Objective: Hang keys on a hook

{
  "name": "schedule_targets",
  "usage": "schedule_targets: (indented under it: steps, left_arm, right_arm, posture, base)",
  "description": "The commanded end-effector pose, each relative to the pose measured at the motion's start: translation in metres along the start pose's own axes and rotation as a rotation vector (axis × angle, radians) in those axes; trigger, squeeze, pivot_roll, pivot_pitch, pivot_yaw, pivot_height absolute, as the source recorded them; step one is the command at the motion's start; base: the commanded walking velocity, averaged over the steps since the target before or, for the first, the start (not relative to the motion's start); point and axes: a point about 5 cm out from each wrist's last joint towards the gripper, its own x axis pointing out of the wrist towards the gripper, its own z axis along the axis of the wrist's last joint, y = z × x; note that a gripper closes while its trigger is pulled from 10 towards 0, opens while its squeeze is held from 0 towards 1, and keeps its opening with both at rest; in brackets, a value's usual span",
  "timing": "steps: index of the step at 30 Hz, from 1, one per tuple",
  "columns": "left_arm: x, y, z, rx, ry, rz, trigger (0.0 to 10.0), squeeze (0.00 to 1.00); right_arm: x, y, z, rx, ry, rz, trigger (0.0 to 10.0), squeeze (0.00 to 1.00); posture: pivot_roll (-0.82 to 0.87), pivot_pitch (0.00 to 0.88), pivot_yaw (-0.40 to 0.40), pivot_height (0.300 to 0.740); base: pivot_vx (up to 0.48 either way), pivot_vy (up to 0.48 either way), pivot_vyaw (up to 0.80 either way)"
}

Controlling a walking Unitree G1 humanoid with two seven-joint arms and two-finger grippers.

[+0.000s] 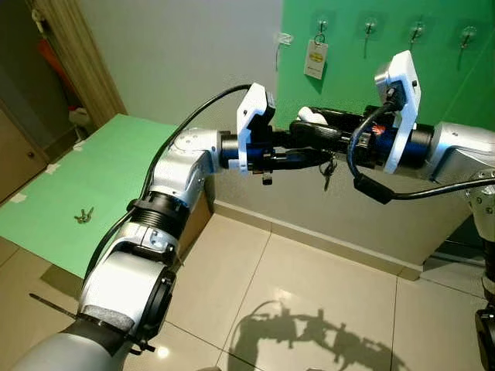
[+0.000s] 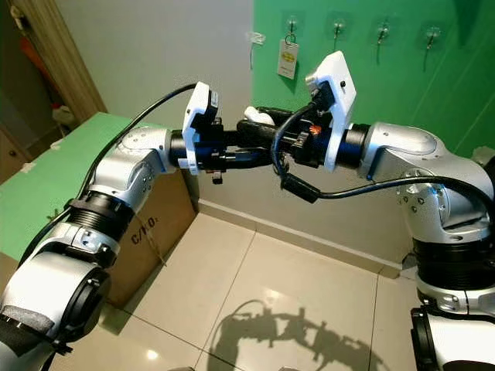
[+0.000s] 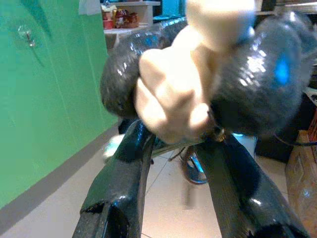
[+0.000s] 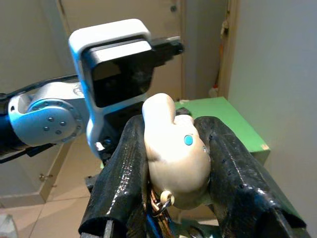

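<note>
Cream keychain figure (image 4: 176, 156) pinched in right tool (image 4: 176, 198).

Both arms are built of rounded silver shells with black ribbed collars at the joints. Near each wrist sits a blue band, and over it a white, flat-faced camera housing with a dark front. A black cable loops from the left arm's upper shell to its wrist; a thicker black cable with a plug hangs in a curve under the right wrist. Small screws dot the left arm's silver joint cap. The left pincer (image 1: 308, 147) and right pincer (image 4: 176, 163) each have two long, glossy black fingers with a faintly speckled surface.
</note>
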Motion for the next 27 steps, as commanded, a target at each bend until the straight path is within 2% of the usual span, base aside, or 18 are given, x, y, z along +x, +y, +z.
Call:
schedule_targets:
  steps: [1,11,17,18,19,20,27]
  left_arm:
    - [0.001,0.002,0.009,0.024,-0.016,-0.002,10.0,0.0]
    - [0.0,0.0,0.009,0.031,-0.014,-0.019,10.0,0.0]
    - [-0.003,0.0,0.001,0.039,0.039,-0.01,10.0,0.0]
    - [-0.005,0.002,-0.002,0.05,0.066,0.019,10.0,0.01]
    - [-0.005,0.002,-0.003,0.05,0.072,0.023,10.0,0.98]
    - [-0.005,0.002,-0.004,0.051,0.075,0.025,10.0,1.0]
    - [-0.006,-0.001,-0.006,0.038,0.08,0.006,10.0,1.0]
  right_arm:
    - [0.003,0.005,-0.001,-0.007,0.014,0.021,0.0,0.0]
    - [0.002,0.002,-0.005,-0.004,0.027,0.007,0.0,0.0]
    - [-0.001,-0.005,-0.008,0.0,0.035,-0.021,0.0,0.0]
    - [-0.002,-0.007,-0.007,-0.001,0.034,-0.028,0.0,0.0]
    - [-0.003,-0.007,-0.007,-0.002,0.033,-0.031,0.0,0.0]
    - [-0.003,-0.008,-0.006,-0.002,0.032,-0.035,0.0,0.0]
    - [-0.005,-0.013,-0.009,0.003,0.036,-0.055,0.0,0.0]
  posture:
    - [-0.26,0.0,0.082,0.74]
    - [-0.26,0.0,0.081,0.74]
    - [-0.26,0.0,0.078,0.74]
    - [-0.26,0.0,0.077,0.74]
    - [-0.26,0.0,0.076,0.74]
    - [-0.26,0.0,0.075,0.74]
    - [-0.25,0.0,0.07,0.74]
  base:
    - [0.0,0.0,0.0]
    - [0.0,0.0,0.0]
    - [0.0,0.0,0.0]
    - [0.0,0.0,0.0]
    - [0.0,0.0,0.0]
    - [0.0,0.0,0.0]
    - [0.0,0.0,0.0]
